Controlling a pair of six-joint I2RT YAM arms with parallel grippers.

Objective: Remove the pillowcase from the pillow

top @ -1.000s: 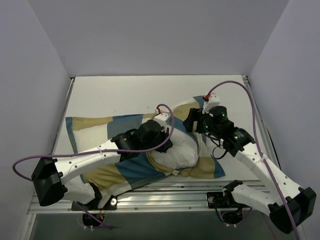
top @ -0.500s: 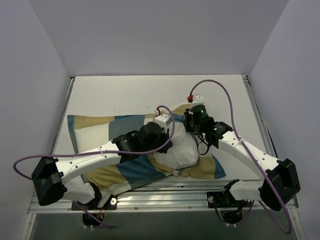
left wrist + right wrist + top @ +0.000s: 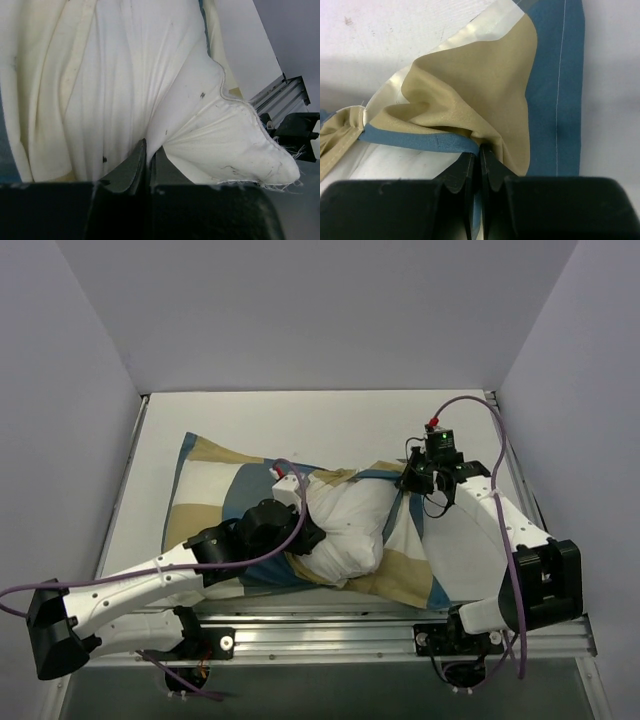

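Note:
The pillowcase (image 3: 205, 490), patched in teal-blue, tan and cream, lies across the table's middle. The white pillow (image 3: 345, 525) bulges out of its open right end. My left gripper (image 3: 305, 540) is shut on a pinch of the pillow's white fabric (image 3: 125, 75), its jaws (image 3: 148, 145) pressed together on a fold near the pillow's frayed corner. My right gripper (image 3: 408, 483) is shut on the pillowcase's blue edging (image 3: 420, 139) at the far right of the opening, with tan cloth (image 3: 485, 85) bunched just beyond the fingertips (image 3: 480, 150).
Grey enclosure walls close in the white table (image 3: 300, 420) on three sides. An aluminium rail (image 3: 330, 625) runs along the near edge by the arm bases. Purple cables (image 3: 480, 405) loop off both arms.
My right gripper has shut on the pillowcase's blue edge and moved right. The left arm has swung left and nearer with the pillow, and the pillowcase's left end has shifted toward the back.

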